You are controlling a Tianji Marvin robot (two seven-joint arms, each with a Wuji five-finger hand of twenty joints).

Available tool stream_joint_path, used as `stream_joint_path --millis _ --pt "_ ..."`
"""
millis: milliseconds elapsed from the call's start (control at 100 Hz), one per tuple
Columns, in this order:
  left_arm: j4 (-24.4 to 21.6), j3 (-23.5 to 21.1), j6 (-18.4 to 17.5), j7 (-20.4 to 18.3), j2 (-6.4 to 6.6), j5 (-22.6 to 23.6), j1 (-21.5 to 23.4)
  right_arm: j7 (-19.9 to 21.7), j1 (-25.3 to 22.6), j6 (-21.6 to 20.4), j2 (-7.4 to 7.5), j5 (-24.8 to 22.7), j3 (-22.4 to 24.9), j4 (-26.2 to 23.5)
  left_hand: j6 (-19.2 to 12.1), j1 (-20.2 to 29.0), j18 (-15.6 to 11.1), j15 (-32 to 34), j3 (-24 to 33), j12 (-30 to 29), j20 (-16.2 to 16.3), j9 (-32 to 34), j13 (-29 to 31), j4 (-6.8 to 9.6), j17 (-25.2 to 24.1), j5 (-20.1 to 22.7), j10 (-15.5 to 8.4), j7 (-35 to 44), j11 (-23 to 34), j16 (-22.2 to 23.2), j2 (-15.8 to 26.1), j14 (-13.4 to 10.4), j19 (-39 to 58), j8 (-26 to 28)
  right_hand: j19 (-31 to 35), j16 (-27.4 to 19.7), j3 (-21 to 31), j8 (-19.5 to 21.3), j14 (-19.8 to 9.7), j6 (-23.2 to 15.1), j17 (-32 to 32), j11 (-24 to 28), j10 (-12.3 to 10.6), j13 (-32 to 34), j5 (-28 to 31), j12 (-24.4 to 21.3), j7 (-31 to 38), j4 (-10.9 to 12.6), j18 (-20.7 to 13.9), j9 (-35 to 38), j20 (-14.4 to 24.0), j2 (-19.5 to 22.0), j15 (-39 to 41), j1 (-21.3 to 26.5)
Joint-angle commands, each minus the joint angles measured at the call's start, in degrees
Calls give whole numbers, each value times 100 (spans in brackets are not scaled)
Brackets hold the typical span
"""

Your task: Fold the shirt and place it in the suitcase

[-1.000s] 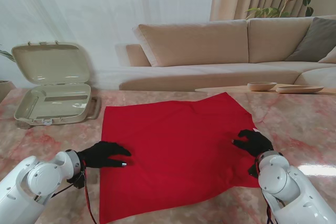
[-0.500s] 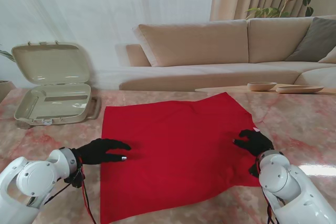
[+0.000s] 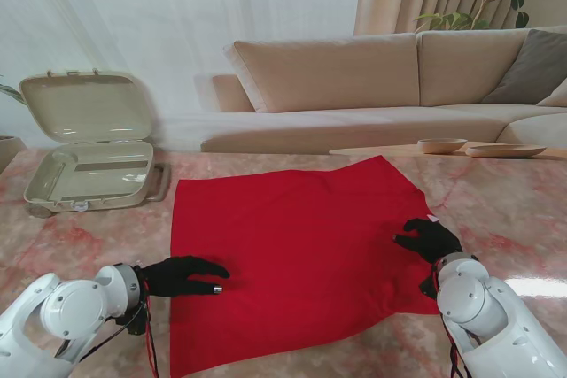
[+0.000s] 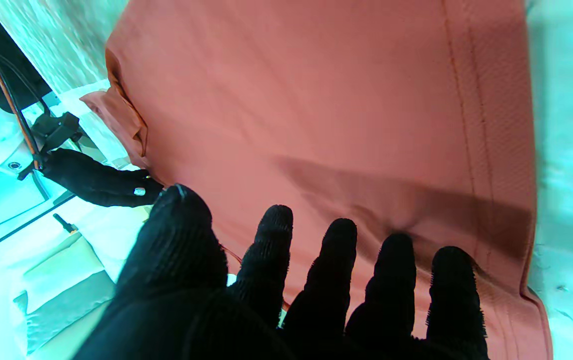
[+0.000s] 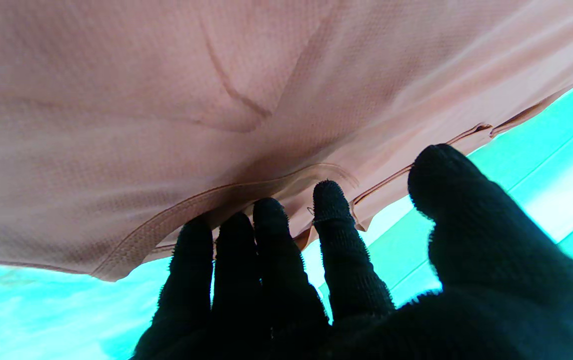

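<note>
Sliding nearer along the shirt's left edge over the last second, the left hand [image 3: 182, 275] lies flat, fingers apart, holding nothing. Opposite, the right hand [image 3: 428, 240] has stayed put, fingertips [image 5: 266, 212] on the right hem; whether it pinches cloth, I cannot tell. Between them the shirt [image 3: 297, 245] lies spread and unfolded; the suitcase [image 3: 87, 165] waits open, far left.

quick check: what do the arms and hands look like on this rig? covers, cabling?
Both arms are glossy white rounded shells. The left hand and right hand wear black knit gloves; a silver fingertip shows on the left. Thin red and black cables hang below the left wrist.
</note>
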Motion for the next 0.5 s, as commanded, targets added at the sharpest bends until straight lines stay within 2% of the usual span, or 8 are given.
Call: stream_joint_path --millis 0,310,490 --pt "176 72 106 -94 12 -26 -39 226 -128 156 -17 24 -81 309 -76 21 -4 54 -215 72 -14 -2 60 76 -84 -100 70 -102 -20 -40 281 299 79 -19 11 -35 -6 58 356 -31 262 30 59 -35 -18 -89 -40 -77 922 -45 5 15 111 -45" --pt "282 55 200 -138 18 36 -107 418 -143 354 7 143 -107 443 -72 45 -8 51 -216 84 -57 -11 69 78 -81 -93 52 -108 -31 -30 275 298 36 -9 29 -35 -39 53 346 6 279 16 60 -62 -57 -84 -61 -98 890 -74 16 79 100 -16" --pt "277 -15 183 -157 22 107 -90 726 -333 481 68 127 -15 212 -66 64 -2 51 -217 91 -62 -2 79 78 -80 -79 47 -103 -23 -25 268 290 28 -3 49 -26 -122 51 368 13 289 23 65 -61 -73 -78 -73 -109 899 -93 33 150 108 16"
